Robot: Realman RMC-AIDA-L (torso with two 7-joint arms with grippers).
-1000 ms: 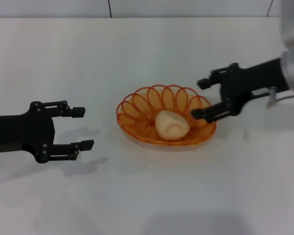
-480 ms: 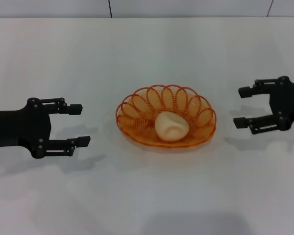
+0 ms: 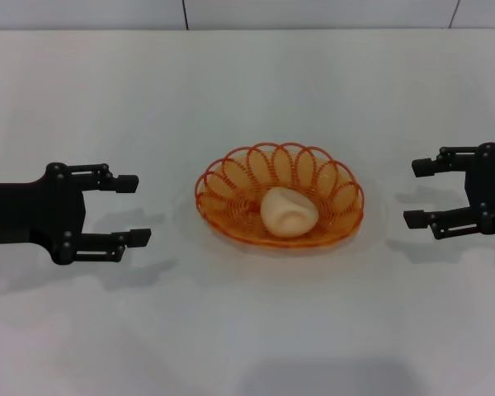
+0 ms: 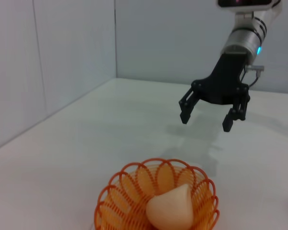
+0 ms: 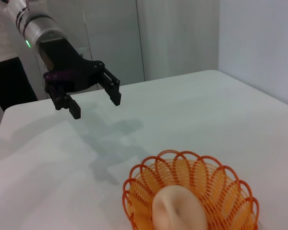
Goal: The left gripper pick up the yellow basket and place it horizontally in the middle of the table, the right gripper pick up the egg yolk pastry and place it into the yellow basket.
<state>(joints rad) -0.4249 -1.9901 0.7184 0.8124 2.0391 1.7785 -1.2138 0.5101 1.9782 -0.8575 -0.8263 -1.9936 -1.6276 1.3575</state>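
The yellow basket [image 3: 231,186] lies flat in the middle of the white table [image 3: 247,91], long side across. The egg yolk pastry [image 3: 289,213] rests inside it, toward the near side. My left gripper [image 3: 132,209] hovers open to the left of the basket, empty and well apart from it. To the right, my right gripper [image 3: 421,193] is open and empty, also clear of the rim. The left wrist view shows the basket [image 4: 117,199], the pastry [image 4: 170,211] and the right gripper [image 4: 206,116] beyond them. The right wrist view shows the basket [image 5: 182,165], the pastry [image 5: 180,211] and the left gripper [image 5: 96,103].
Grey wall panels [image 4: 53,62] stand behind the table edges. A dark object [image 5: 9,86] stands beyond the table's far corner in the right wrist view.
My right gripper has drawn back from the basket's right rim to the right side of the table, still open. The left gripper has shifted slightly left. Basket and pastry have not moved.
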